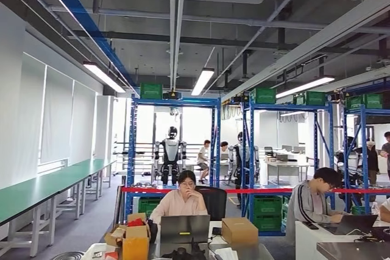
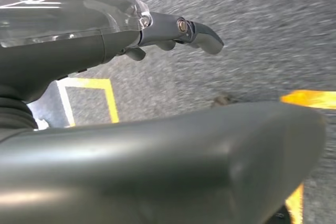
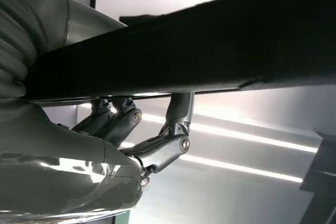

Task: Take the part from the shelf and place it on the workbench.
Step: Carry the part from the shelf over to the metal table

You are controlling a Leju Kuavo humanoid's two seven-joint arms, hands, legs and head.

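Note:
In the right wrist view, my right hand grips a long, flat black part that crosses the whole picture; the dark fingers press up against its underside, with bright ceiling lights behind. My left hand hangs over the grey floor with its fingers stretched out and nothing in them. In the head view a long green-topped workbench runs along the left wall, and blue shelf racks stand further back in the room.
Two people sit at desks with laptops just ahead, with cardboard boxes on the desk. Red barrier tape stretches across the racks. Another humanoid robot stands behind. Yellow floor markings lie beneath my left hand.

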